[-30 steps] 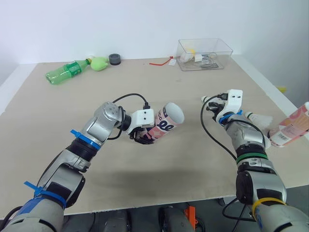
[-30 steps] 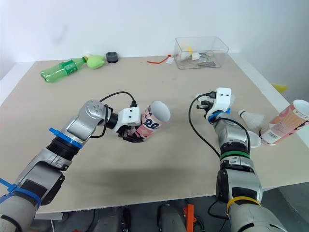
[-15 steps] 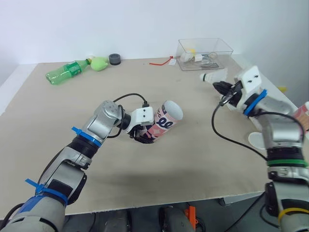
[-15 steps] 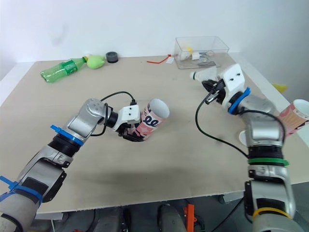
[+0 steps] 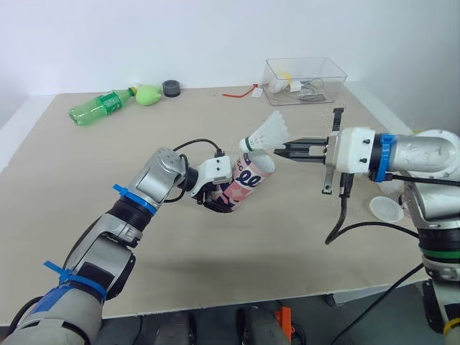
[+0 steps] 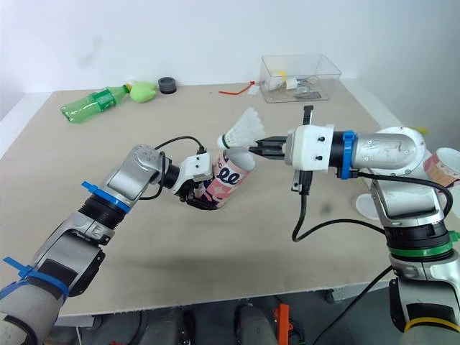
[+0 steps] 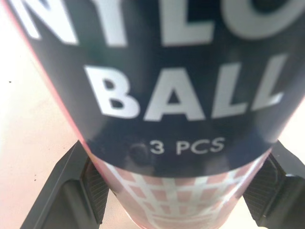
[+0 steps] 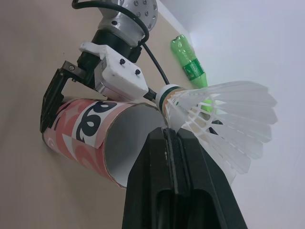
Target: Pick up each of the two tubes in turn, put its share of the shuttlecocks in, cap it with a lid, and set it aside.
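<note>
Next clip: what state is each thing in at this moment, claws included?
left claw: shut on the pink tube
pink tube: uncapped, tilted, mouth facing the right arm
right claw: shut on the shuttlecock
shuttlecock: cork end at the tube's rim, not yet inside
second tube: standing upright, uncapped
lid: lying loose, unused
green bottle: lying on its side
clear box: open-topped, small items inside

Bright, even light, little glare; close-up tube [image 7: 181, 71] lettering is blurred.
</note>
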